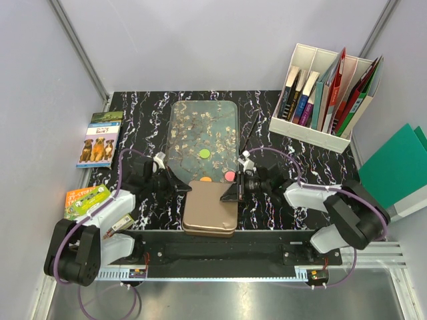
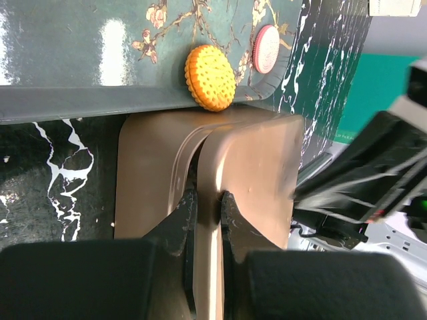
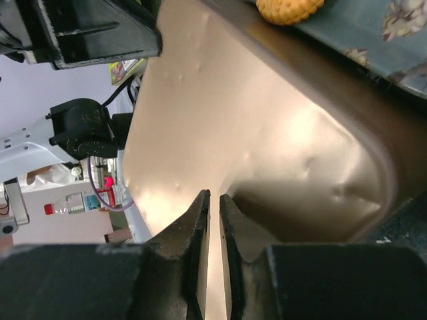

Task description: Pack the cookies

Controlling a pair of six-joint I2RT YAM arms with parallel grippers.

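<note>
Nearest the arm bases sits the tan tin (image 1: 209,231), and both arms work on it: the left gripper (image 2: 207,200) has its jaws drawn narrow onto the thin rim of the tin lid (image 2: 257,167) at the tin's left side, and the right gripper (image 3: 213,200) is shut, with its fingertips over the lid's top face. Only the left gripper grips the lid, which I judge is meant to lift it straight off the base; the views do not settle whether it has parted yet. Just beyond the tin's far edge an orange cookie (image 2: 209,78) lies at the near rim of the blossom-patterned tray (image 1: 200,127), with a pink cookie (image 2: 267,48) beside it to the right and a green cookie (image 1: 204,154) farther beyond the tin. All three lie outside the tin, so I judge packing has hardly begun. Farthest off, well beyond the tin to the right, stands a white book rack (image 1: 320,130)
</note>
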